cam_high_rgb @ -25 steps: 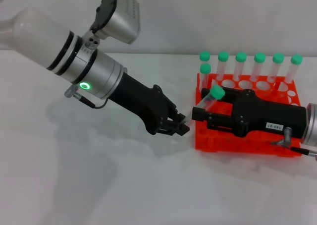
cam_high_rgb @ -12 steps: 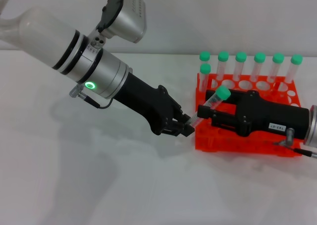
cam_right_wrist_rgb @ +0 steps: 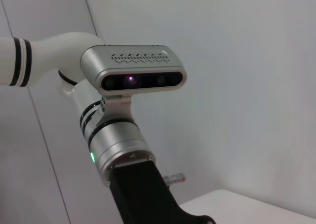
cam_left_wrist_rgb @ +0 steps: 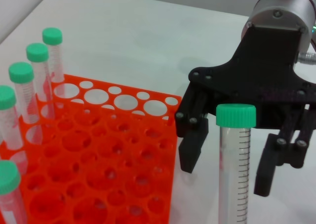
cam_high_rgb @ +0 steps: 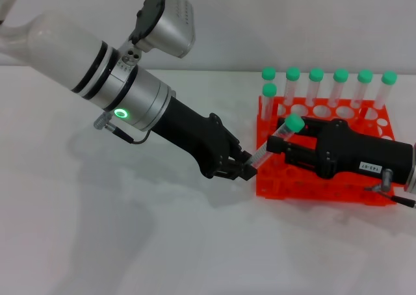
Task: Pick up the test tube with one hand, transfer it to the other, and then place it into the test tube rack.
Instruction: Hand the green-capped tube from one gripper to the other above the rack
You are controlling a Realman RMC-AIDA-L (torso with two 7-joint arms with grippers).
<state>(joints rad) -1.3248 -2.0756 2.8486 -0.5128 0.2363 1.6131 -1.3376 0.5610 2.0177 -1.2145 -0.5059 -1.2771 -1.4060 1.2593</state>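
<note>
My left gripper, on the arm with the green ring, is shut on the tapered lower end of the test tube. It holds the tube tilted, green cap up and to the right, just left of the orange-red rack. In the left wrist view the tube stands in the foreground. My right gripper, black with a white label, is open. Its fingers stand on either side of the tube's cap end without touching it. The rack lies beside them.
Several other green-capped tubes stand in the rack's back rows, also in the left wrist view. Many rack holes are free. The right wrist view shows only my left arm's wrist and its silver camera. White table spreads left and front.
My left gripper moved slightly right with the tube. My right gripper drew back to the right, so more of the tube shows.
</note>
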